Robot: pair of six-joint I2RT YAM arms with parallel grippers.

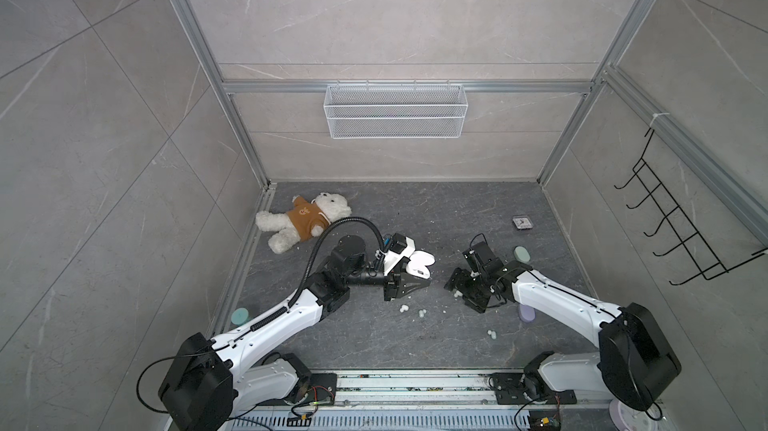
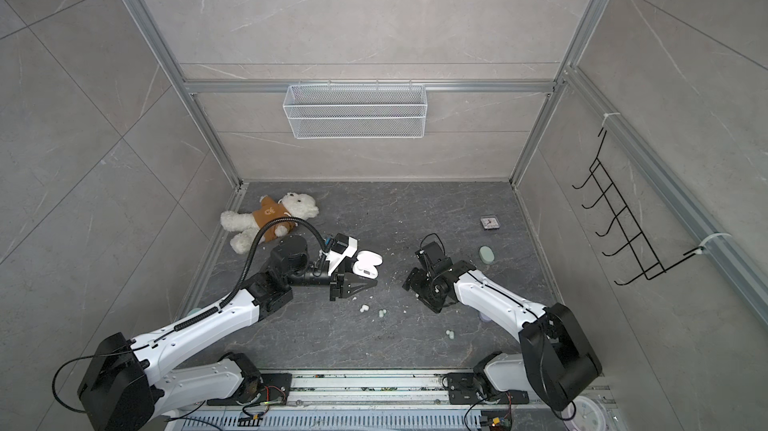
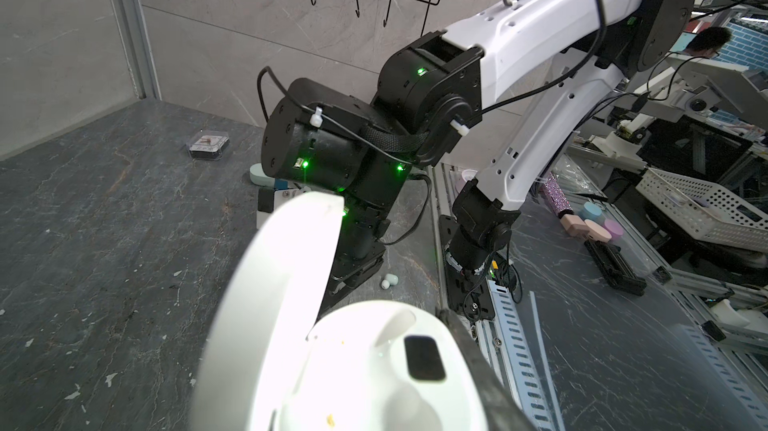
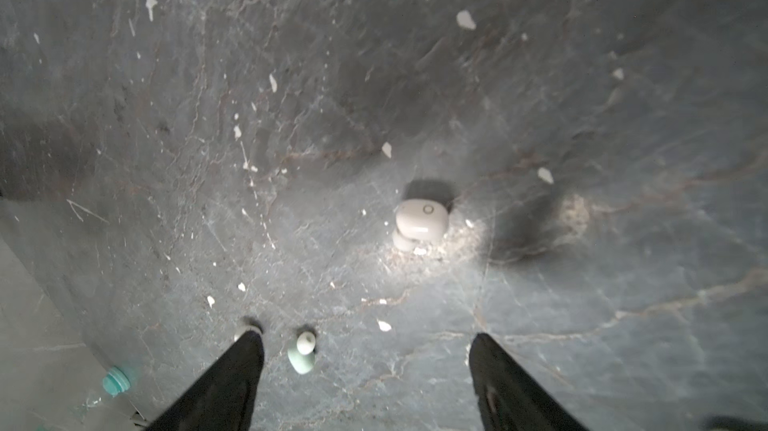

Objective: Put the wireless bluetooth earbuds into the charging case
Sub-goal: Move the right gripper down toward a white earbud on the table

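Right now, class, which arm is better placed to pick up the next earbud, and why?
The right arm. The right gripper is open, with a white earbud lying loose just ahead of it. The left gripper is shut on the open white case, so it is busy holding that.

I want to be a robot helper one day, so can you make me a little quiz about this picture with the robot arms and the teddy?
1. True or false: the white charging case held by the left gripper has its lid open.
2. What colour is the teddy bear's jumper? A brown, B blue, C red.
3. Fill the gap: the right gripper's jaws stand ____ near a loose white earbud.

Key: 1 true; 2 A; 3 open.
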